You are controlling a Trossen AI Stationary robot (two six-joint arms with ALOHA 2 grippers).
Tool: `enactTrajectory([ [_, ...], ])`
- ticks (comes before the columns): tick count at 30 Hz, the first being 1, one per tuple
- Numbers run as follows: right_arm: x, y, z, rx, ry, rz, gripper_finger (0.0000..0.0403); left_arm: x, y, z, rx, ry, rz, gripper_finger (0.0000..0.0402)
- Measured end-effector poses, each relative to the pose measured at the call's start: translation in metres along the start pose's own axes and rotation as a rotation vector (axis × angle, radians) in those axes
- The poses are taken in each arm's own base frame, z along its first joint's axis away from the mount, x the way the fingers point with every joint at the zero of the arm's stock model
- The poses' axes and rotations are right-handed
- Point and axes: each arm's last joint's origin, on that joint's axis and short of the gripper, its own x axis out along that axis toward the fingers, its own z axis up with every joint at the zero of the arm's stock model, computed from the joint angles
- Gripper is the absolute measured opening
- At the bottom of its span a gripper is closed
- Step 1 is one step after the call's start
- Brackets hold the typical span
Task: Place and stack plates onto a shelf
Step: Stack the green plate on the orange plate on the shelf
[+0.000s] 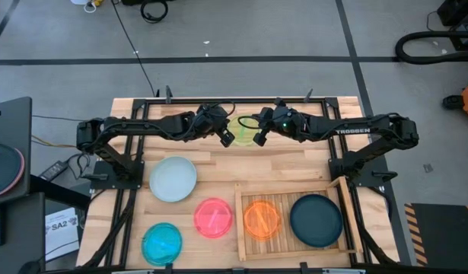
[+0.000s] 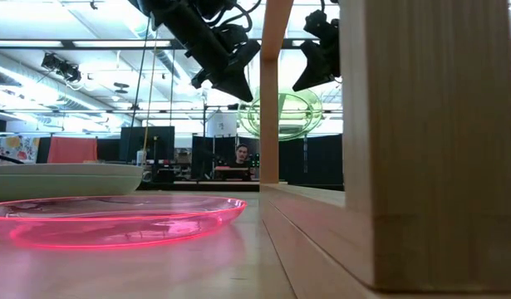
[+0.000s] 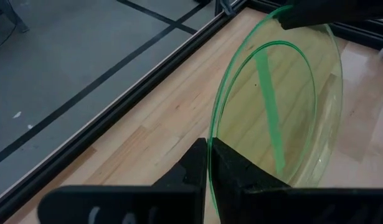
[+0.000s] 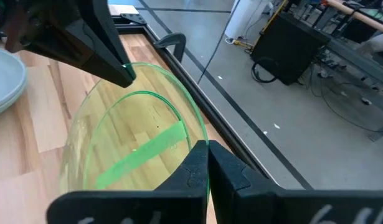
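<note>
yellow-green plate held in the air between both grippers, two plates already on the shelf

we see the left gripper (image 1: 227, 139) and the right gripper (image 1: 259, 138) meeting over the far middle of the table, each pinched shut on opposite edges of the thin translucent yellow-green plate (image 2: 280, 114), which hangs tilted on edge, clear of the wood. on the light slatted wooden shelf (image 1: 239, 228) at the near right, a translucent orange plate (image 1: 262, 218) and a large dark teal plate (image 1: 316, 220) lie flat side by side. on the bare plank tabletop (image 1: 294, 171) wait a pale mint plate (image 1: 173, 179), a glossy translucent pink plate (image 1: 214, 217) and a translucent cyan plate (image 1: 162, 243). we judge two placed, one in hand, three left. the small plates look like thin, slick plastic with raised rims.
</note>
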Motion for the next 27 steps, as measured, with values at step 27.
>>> enactTrajectory([
  [27,0.005,-0.014,-0.003,-0.001,0.032,-0.082,0.0007,0.0,0.0,0.0,0.025,0.006,-0.002,0.0152],
])
